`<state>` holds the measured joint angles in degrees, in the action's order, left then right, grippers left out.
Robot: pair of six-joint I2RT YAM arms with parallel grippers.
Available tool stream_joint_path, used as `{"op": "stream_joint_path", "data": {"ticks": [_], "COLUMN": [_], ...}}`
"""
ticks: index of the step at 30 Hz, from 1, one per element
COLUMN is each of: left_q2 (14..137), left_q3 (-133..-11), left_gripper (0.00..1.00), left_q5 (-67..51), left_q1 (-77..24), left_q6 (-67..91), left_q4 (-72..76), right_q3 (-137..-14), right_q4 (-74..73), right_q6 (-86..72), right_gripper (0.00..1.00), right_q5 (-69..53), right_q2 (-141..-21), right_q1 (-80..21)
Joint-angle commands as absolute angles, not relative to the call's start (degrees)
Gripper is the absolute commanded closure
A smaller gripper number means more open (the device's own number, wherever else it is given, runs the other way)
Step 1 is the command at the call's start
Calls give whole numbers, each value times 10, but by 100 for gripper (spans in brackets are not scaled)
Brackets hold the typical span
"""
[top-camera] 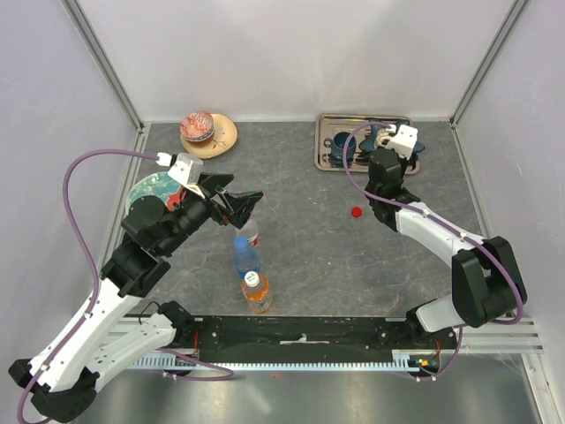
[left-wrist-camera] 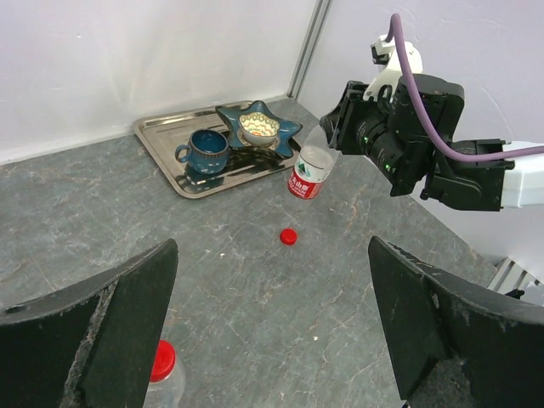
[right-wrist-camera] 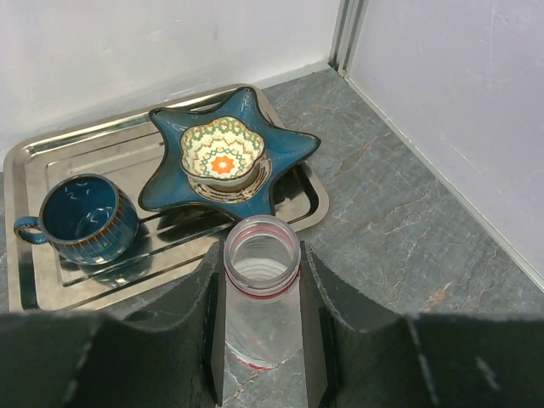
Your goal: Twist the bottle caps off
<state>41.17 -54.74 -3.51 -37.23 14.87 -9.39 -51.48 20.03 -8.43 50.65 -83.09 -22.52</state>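
**Gripping one opened bottle while three more wait capped**

The grey surface (top-camera: 300, 265) carries every bottle. The right gripper (right-wrist-camera: 262, 263) has its jaws closed on a clear bottle (left-wrist-camera: 311, 168), which stands upright just beside the metal tray (right-wrist-camera: 34, 170) with its mouth bare. The left gripper (top-camera: 240, 201) hangs over the middle of the surface, its jaws spread wide and empty.

Three bottles stand upright in a row toward the arm bases: the red-capped bottle (top-camera: 251, 231), the blue bottle (top-camera: 246, 258) and the orange bottle (top-camera: 257, 293). The red-capped bottle stands just beneath the left jaws, slightly to their near side, with its long axis vertical. The left arm is plainly the nearer one. The right arm is well apart and already occupied.

There are four bottles, one open and three closed. There are four caps. The loose red cap (top-camera: 357, 212) lies on the surface between the row and the tray. One red, one blue and one white cap sit on their necks.
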Motion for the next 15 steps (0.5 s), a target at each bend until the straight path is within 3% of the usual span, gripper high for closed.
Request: {"op": "stream_joint_path", "data": {"ticks": [1,3,9,15], "left_q2": [417,419,417,422], "left_q3": [-546,-546,-546,-551], "left_gripper": [0,0,0,0], "left_q5": [-40,-43,-44,-44], "left_q1": [-372,-372,-372,-372], "left_q6": [147,149,149,146], "left_q4": [-83,-84,-88,-93], "right_q3": [-537,-550,-562,-574], "right_q4": [174,154,107,73], "right_q6": [-108,-119,-129,-145], "right_gripper": [100,100,76,62], "right_q5": [468,461,444,447], "right_q2": [-847,-852,-848,-839], "right_q1": [-220,-217,-217,-217]}}
